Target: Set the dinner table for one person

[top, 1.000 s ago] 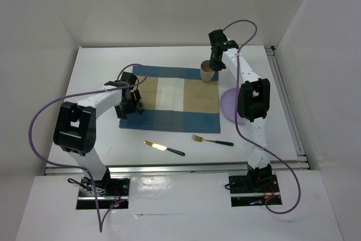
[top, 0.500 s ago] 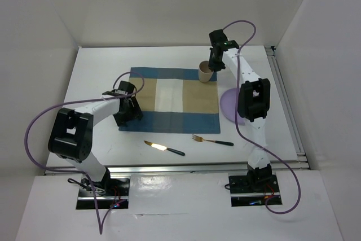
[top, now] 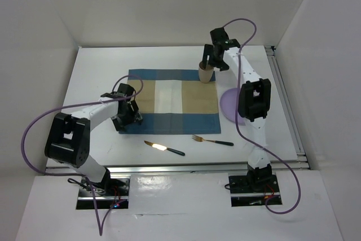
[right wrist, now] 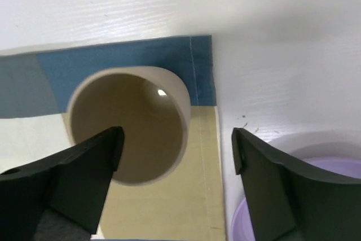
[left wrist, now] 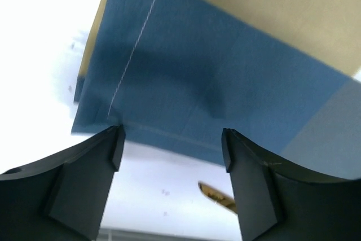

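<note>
The dinner table [top: 93, 77] is the white top carrying everything. A blue-and-tan placemat [top: 169, 99] lies flat at its middle. My left gripper [top: 127, 118] hovers open over the placemat's near left corner [left wrist: 107, 111], with nothing between its fingers [left wrist: 84, 179]. A tan cup [top: 206, 73] stands upright on the placemat's far right corner. Just above it my right gripper [top: 210, 56] is open. In the right wrist view one finger [right wrist: 84, 162] overlaps the cup's mouth [right wrist: 127, 131] and the other hangs outside its rim.
A purple plate [top: 229, 105] lies right of the placemat, partly under the right arm. A gold knife [top: 163, 148] and a gold fork [top: 211, 140], both dark-handled, lie near the front. A metal rail [top: 169, 167] runs along the near edge.
My right gripper has gone from shut on the cup's rim to open, leaving the cup standing. The left gripper has slid toward the placemat's near left corner, and the placemat now lies flat.
</note>
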